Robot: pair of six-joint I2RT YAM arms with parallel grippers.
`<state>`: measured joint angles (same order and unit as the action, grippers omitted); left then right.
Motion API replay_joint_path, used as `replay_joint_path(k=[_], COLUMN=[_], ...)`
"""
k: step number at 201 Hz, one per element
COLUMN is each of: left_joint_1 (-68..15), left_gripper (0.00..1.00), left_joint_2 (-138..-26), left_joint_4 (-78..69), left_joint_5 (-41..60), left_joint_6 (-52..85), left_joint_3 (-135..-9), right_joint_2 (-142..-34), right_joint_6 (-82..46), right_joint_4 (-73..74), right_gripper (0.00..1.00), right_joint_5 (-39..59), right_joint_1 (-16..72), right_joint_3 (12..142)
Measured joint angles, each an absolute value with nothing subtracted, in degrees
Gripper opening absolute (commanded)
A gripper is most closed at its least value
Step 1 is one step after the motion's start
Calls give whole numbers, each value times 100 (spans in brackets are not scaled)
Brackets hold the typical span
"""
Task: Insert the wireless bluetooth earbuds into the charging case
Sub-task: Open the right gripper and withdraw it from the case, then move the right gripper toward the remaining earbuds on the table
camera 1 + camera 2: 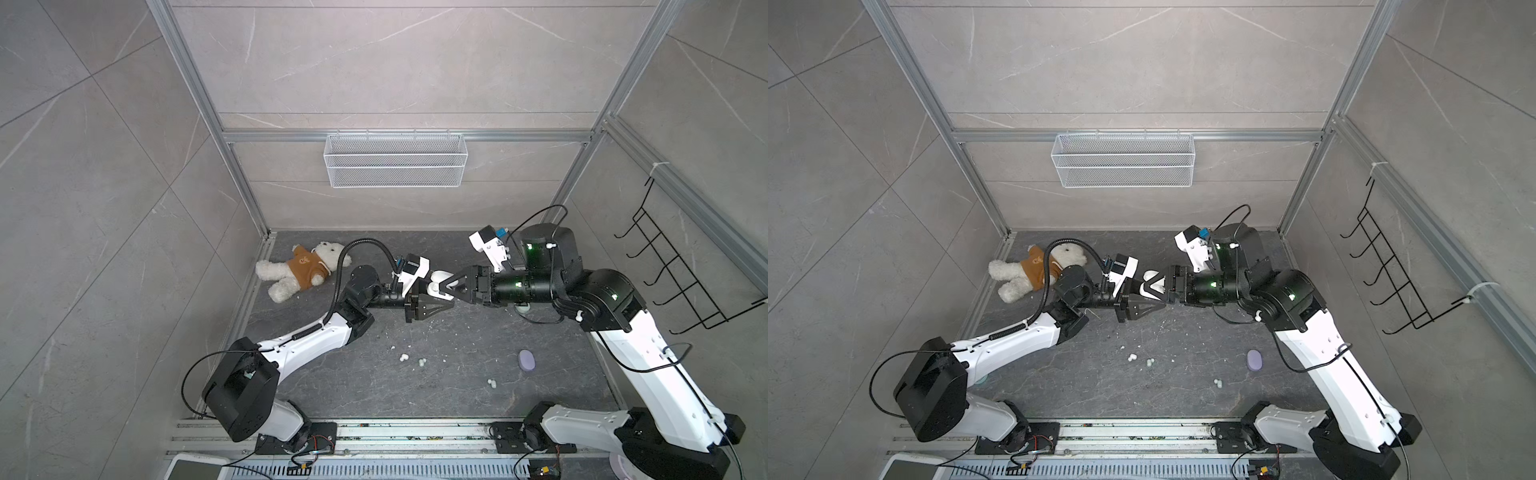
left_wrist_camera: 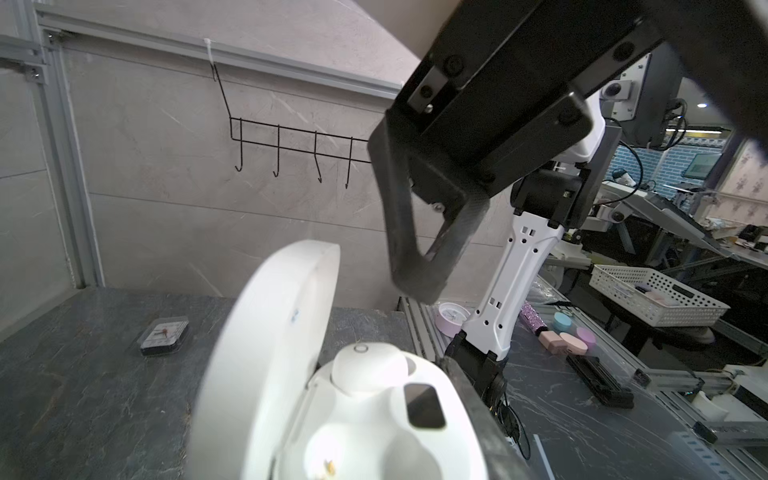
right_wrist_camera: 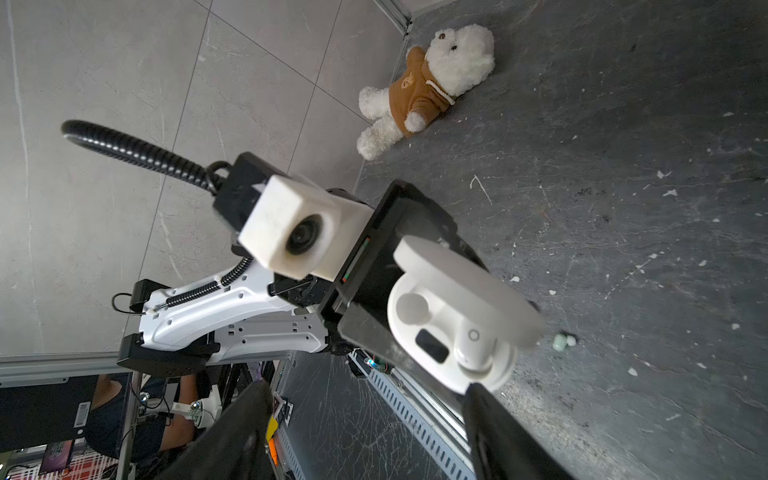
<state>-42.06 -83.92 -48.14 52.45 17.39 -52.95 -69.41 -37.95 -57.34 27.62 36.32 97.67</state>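
Note:
My left gripper (image 1: 441, 293) is shut on the white charging case (image 1: 438, 277) (image 1: 1152, 281) and holds it above the table with its lid up. One white earbud (image 2: 365, 365) (image 3: 473, 347) sits in the case. The hollow (image 2: 332, 453) beside it shows bare gold contacts. My right gripper (image 3: 365, 390) faces the case, open and holding nothing, with one fingertip (image 3: 473, 390) at the case's rim. Loose earbuds lie on the table in both top views: a single white one and two single mint ones.
A closed lilac oval case (image 1: 526, 360) lies on the table at the right. A teddy bear (image 1: 299, 270) lies at the back left. On the back wall hangs a wire basket (image 1: 395, 160), on the right wall a black hook rack (image 1: 673, 270). White crumbs dot the table.

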Motion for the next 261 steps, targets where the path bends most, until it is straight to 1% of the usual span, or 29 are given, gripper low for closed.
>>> replay_joint_path(k=[28, 59, 88, 122, 142, 168, 190, 212, 261], left_joint_1=[-3933, -3682, -3634, -3634, -3634, -3634, -3634, -3634, -3634], left_gripper=[11, 12, 12, 12, 12, 13, 13, 13, 14], left_joint_2=[-8239, -7714, -6993, -6254, -5909, -5555, -5306, -5068, -4705], left_joint_4=[-4733, -4316, -3820, -3256, -2941, -2558, -2311, -2078, -1612], left_joint_5=[5118, 4958, 4803, 4668, 4600, 4504, 4456, 4377, 4270], left_joint_6=[1747, 1699, 1535, 1367, 1282, 1190, 1142, 1100, 989], left_joint_3=[-4932, -4556, -4313, -4130, -4051, -3999, -3970, -3966, -3966], right_joint_2=[-6617, -6243, -5946, -6036, -6462, -7474, -8473, -9220, -9913], right_joint_6=[-3800, -3806, -4003, -4471, -4670, -4665, -4294, -3752, -2825], right_joint_4=[-5769, -5745, -5579, -4993, -4663, -4274, -4163, -4163, -4132], right_gripper=[75, 76, 74, 72, 70, 69, 69, 69, 69], right_joint_5=[2679, 2368, 1979, 1706, 1535, 1385, 1205, 1004, 655], right_joint_1=[3638, 3638, 3642, 3791, 4095, 4497, 4718, 4812, 4954], right_joint_3=[9502, 8879, 7651, 6259, 5924, 5994, 6300, 6628, 6775])
